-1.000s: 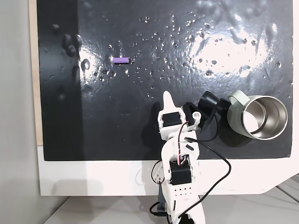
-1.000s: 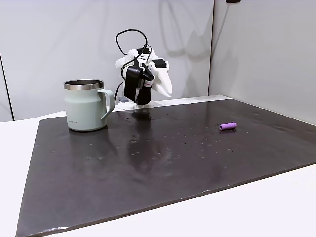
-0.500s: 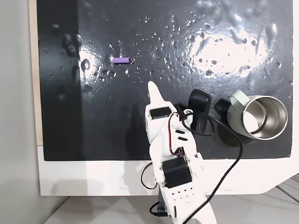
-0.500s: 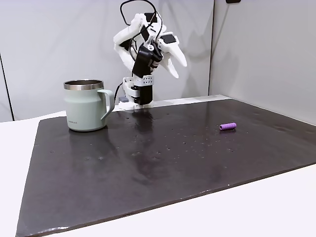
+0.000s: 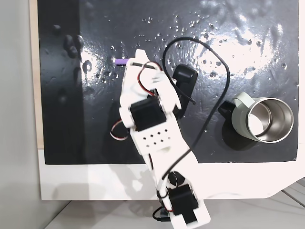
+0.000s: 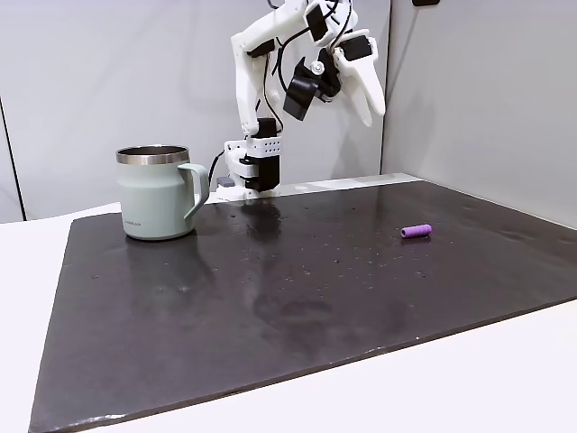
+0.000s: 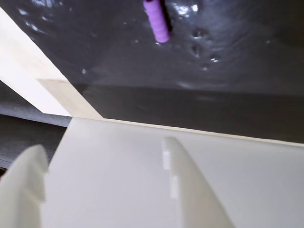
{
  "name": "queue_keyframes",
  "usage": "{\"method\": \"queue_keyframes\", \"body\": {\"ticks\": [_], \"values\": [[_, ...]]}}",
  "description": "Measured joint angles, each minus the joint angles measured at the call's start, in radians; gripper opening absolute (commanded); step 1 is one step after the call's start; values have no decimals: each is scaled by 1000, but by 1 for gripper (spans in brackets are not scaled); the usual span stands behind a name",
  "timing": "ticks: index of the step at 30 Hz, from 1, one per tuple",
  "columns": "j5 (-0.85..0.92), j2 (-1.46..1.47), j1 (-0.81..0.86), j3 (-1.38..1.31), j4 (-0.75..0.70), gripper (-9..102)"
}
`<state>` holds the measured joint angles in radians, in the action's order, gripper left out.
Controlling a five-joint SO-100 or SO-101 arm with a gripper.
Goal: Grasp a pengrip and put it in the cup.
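The pengrip (image 5: 119,61) is a small light-purple tube lying on the black mat; in a fixed view the arm covers its right end. It also lies at the mat's right side (image 6: 416,231) and near the top edge of the wrist view (image 7: 157,21). The sage-green cup (image 5: 242,101) stands upright on the mat with its steel inside bare, seen from the side at left (image 6: 155,203). My gripper (image 5: 136,56) hangs high above the mat (image 6: 370,104), close to the pengrip as seen from above. Its white fingers (image 7: 99,145) stand apart with nothing between them.
The black mat (image 5: 95,124) has shiny bumps and glare spots. It lies on a white table (image 6: 505,361), with a tan strip (image 5: 33,71) along one side. Grey wall panels (image 6: 469,99) stand behind. A black cable (image 5: 217,95) loops from the arm near the cup.
The arm has lifted from its folded pose near the cup and stretched out over the mat toward the pengrip. Pengrip and cup have not moved.
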<state>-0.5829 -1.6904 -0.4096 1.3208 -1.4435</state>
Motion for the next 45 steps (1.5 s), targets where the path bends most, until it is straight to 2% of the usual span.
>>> {"method": "queue_keyframes", "body": {"ticks": [11, 23, 34, 37, 43, 45], "values": [[-54, 445, -95, -365, -34, 28], [-52, 775, -135, -517, -48, 27], [-6, 954, -132, -575, -35, 25], [-3, 974, -130, -580, -31, 20], [3, 1005, -124, -611, -14, 1], [3, 1006, -118, -611, -8, 0]]}}
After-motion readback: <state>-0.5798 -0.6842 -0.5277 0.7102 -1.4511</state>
